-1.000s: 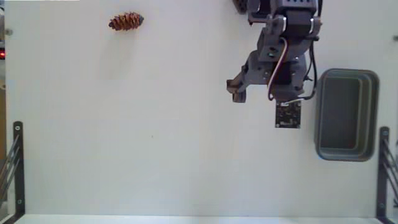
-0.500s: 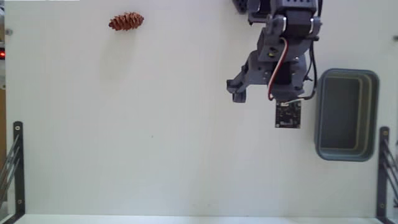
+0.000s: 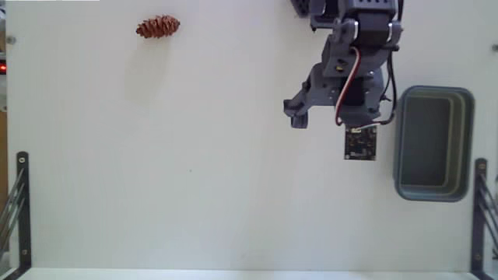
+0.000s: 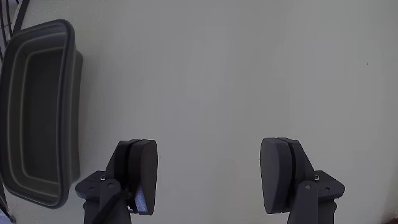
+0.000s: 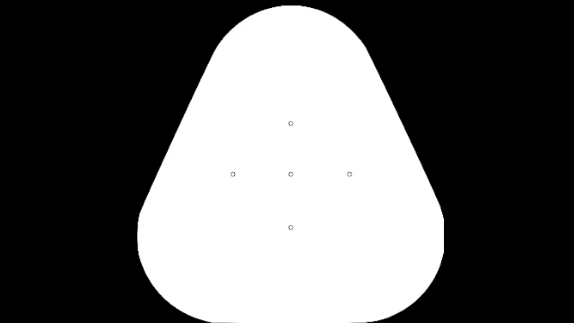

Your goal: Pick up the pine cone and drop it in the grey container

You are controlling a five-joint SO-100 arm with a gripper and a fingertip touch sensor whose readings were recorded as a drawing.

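In the fixed view the pine cone point(image 3: 158, 27) lay at eleven o'clock on the white desk point(image 3: 194, 171), well apart from the arm. The pincer point(image 4: 211, 168) gaped wide and held nothing, with the grey container point(image 3: 433, 143) at three o'clock beside it.

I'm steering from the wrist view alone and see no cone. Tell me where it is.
Observer: The cone lies at the top left of the fixed view, far from the gripper, on the side of the arm away from the container.
Operator: Confirm nothing is in the tub; I see only part of it.
Observer: The fixed view shows the whole container, with nothing in it.
Operator: Report anything lying between arm and cone.
Observer: Only bare table shows there.
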